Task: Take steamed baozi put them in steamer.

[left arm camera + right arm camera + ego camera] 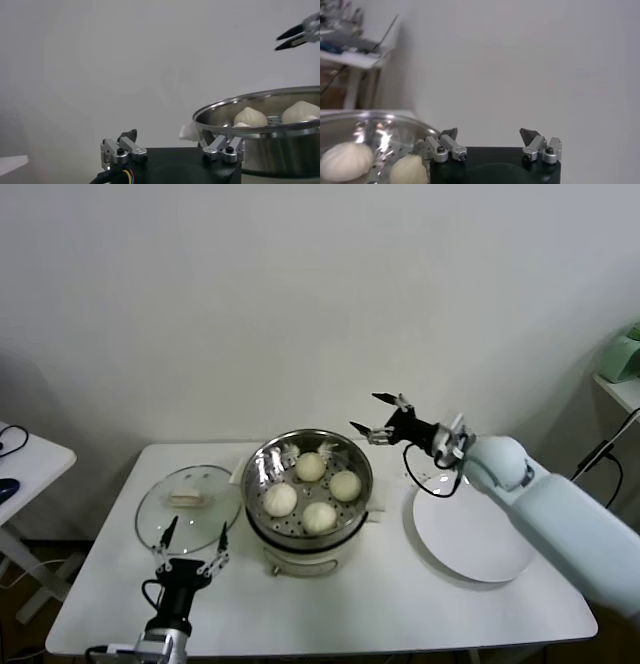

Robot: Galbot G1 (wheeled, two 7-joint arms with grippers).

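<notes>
While four baozi (pixel 310 467) fill the steamer (pixel 262 461), right tool (pixel 381 416) spread empty, left tool (pixel 191 550) apart, lid (pixel 150 511) head-view only.

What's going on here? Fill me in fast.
All four buns sit in the steamer, and the white plate on the robot's right is bare. The right hand hangs open and empty beside the steamer's rim. The left hand waits open near the table's front edge, by the glass lid.
</notes>
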